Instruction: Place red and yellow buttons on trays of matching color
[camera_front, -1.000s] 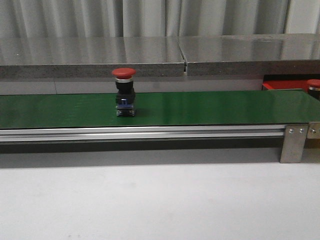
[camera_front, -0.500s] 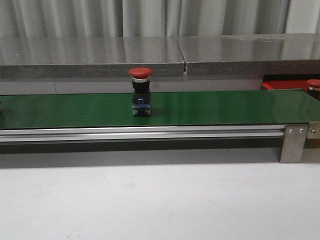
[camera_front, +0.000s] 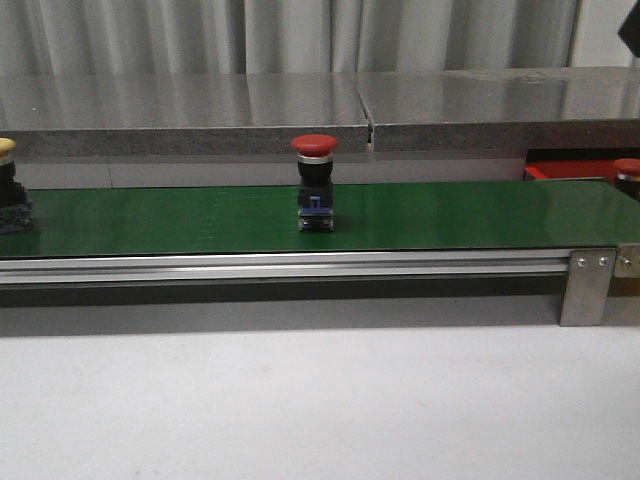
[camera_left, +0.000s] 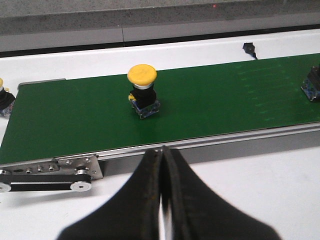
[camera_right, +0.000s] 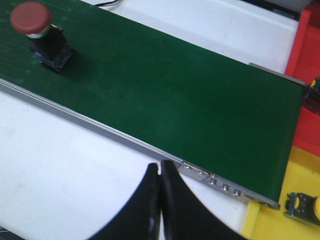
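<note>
Red button (camera_front: 315, 196) stands upright mid-belt (camera_front: 450, 215), well left of your right end effector (camera_right: 160, 172), clenched empty. Yellow button (camera_left: 142, 92) sits just ahead of your left end effector (camera_left: 163, 155), also clenched empty; left arm is nearer.

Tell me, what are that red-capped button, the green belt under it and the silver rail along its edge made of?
The red button looks like moulded plastic: a matte red dome over a dark body, with a thin shiny collar that may be metal. The green belt seems a smooth rubbery or PVC sheet, given its soft sheen. The rail looks like brushed aluminium, pale grey with bright streaks and screw heads at its end.
</note>
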